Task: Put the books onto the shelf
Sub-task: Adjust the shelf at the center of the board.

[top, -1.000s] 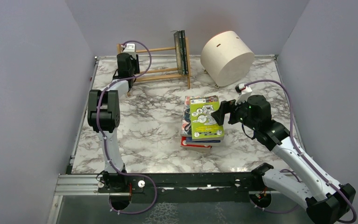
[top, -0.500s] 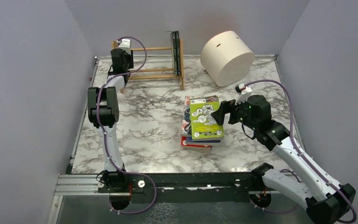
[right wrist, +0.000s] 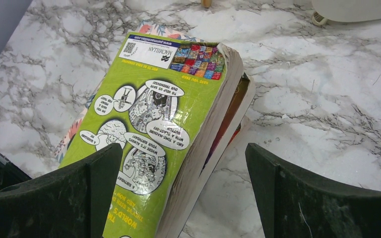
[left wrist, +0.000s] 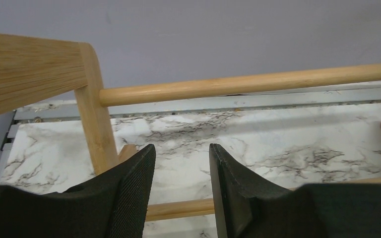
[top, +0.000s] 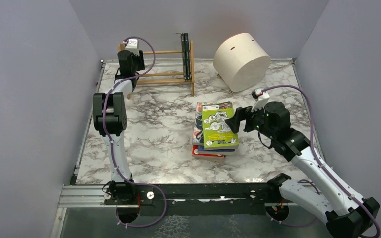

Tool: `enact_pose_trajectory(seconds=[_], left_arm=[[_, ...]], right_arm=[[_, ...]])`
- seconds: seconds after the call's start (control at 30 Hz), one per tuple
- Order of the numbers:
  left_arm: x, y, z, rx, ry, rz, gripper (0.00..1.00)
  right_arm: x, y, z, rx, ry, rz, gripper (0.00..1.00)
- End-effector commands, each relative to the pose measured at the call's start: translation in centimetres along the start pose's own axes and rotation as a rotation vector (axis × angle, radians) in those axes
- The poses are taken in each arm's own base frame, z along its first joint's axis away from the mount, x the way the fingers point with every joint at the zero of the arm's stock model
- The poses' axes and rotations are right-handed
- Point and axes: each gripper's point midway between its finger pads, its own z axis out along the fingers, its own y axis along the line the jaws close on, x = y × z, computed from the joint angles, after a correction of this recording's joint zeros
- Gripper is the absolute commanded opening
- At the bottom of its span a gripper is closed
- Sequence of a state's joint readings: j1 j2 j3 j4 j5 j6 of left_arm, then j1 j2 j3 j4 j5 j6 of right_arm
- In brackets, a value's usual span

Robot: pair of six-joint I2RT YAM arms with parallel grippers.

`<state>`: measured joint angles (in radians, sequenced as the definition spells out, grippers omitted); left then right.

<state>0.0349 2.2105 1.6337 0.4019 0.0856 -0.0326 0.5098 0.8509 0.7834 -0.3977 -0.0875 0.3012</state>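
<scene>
- Shelf (top: 164,75): a second ago it sat slightly askew, a little further right. Now square along the back wall, left of the cream drum (top: 241,60)
- Two dark books (top: 184,57) stand upright at its right end; they rode the shift without toppling
- Left pincer (left wrist: 181,173): at the shelf's left end, fingers a narrow gap apart and a little wider than a moment back. Nothing seen clamped between them; end post just left of the left finger. Reads as letting go after straightening the rack
- Right pincer (top: 235,120): unmoved, jaws spread wide above the lime green book's right edge, not touching it, holding nothing
- That book tops the stack (top: 213,144) mid-counter, well apart from the shelf
- Meaning: rack looks ready to load, open span between left end and the two dark books. Most of the task is undone, the stack untouched. Likely next is closing on the lime book
</scene>
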Motion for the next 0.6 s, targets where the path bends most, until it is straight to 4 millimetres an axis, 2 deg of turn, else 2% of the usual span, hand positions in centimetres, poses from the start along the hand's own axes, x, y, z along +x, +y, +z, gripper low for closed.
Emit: enact_pose_trajectory(seconds=[0.0,0.2,0.3,0.4,0.57], left_arm=[[-7.3,-4.4,-1.2,0.100,-0.149,-0.025,0.38],[-9.1,-10.0,-2.4,0.168,-0.171,-0.027,0.39],[-9.3,-12.9,-3.3,0.210,-0.143,-0.069,0.39],[-9.2,-14.7,-4.2,0.234,-0.114,-0.133,0.39],[-8.0,-16.0,-5.2,0.248,-0.068,-0.202,0.39]], right_arm=[[-0.6,0.3,-0.5,-0.010,-0.039,-0.012,0.93],[-0.8,0.3,-0.5,-0.013,-0.048,-0.012,0.93],[-1.1,0.4,-0.6,-0.013,-0.059,-0.014,0.93],[-1.4,0.4,-0.9,-0.011,-0.072,-0.015,0.93],[-1.5,0.3,-1.3,-0.006,-0.086,-0.015,0.93]])
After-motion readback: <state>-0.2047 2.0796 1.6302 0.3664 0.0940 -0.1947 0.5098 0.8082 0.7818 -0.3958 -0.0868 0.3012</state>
